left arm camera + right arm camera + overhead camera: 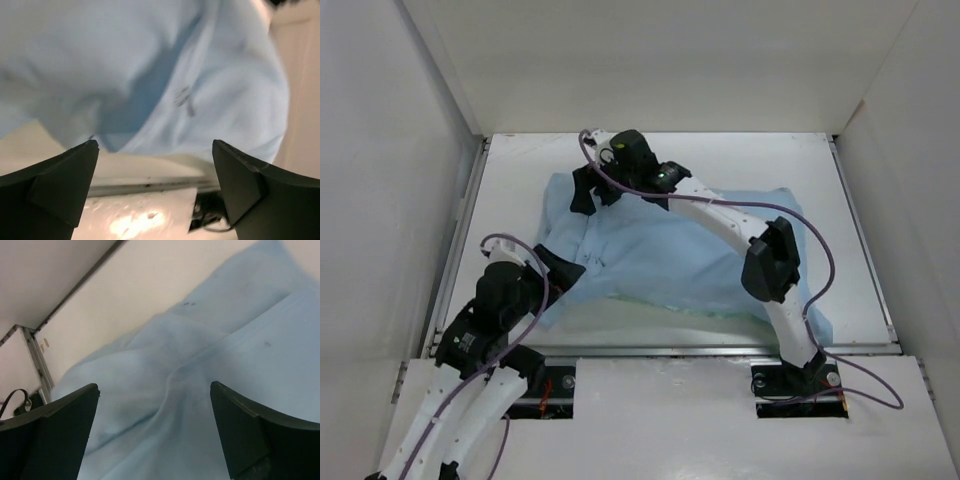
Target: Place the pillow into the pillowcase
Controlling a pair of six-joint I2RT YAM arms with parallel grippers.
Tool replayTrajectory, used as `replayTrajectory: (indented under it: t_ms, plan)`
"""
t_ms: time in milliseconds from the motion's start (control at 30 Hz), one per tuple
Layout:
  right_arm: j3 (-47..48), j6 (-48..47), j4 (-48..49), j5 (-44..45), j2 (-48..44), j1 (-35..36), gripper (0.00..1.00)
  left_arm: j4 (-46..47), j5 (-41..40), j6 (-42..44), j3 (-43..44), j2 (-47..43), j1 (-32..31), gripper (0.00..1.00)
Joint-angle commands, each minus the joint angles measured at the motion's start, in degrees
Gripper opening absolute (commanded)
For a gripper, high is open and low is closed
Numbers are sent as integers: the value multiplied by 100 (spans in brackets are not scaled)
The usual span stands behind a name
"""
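Note:
The light blue pillowcase (670, 250) lies wrinkled and bulging across the middle of the table, with a teal-green edge along its near side. No white pillow shows in any view. My left gripper (563, 268) is open and empty at the pillowcase's near left corner. In the left wrist view the left gripper (155, 150) has its jaws wide apart, with the pillowcase (150, 65) just beyond them. My right gripper (590, 190) is open over the far left corner. In the right wrist view the right gripper (154, 390) hangs above folds of the pillowcase (200, 390).
White walls enclose the table on three sides. A metal rail (670, 350) runs along the near edge and another rail (460, 240) along the left. The right arm (770, 260) reaches across the pillowcase. A rail corner (30, 340) shows in the right wrist view.

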Motion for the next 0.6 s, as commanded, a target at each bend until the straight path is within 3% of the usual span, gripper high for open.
replayTrajectory:
  t_ms: [0,67,200,367,500,567]
  plan:
    - [266,-434,-22,489,-1000,-178,100,-374,-1010,185,1045,477,-16,99]
    - [81,-434,-22,491,-1536,-380,100,-208,-1591,397,1477,829,-16,99]
    - [-630,-311,-75,491,-2406,-1162,100,591,-1874,959,1995,2013,-16,99]
    - [-1780,-109,-320,824,-3251,-2758,100,1102,-2419,1601,2584,3271,334,99]
    - [-2310,-39,-531,1131,-3541,-3921,100,1444,-1893,2059,2875,4291,1327,99]
    - [-2433,93,-532,1334,-3542,-4238,100,1813,-981,2435,2937,4852,1905,99]
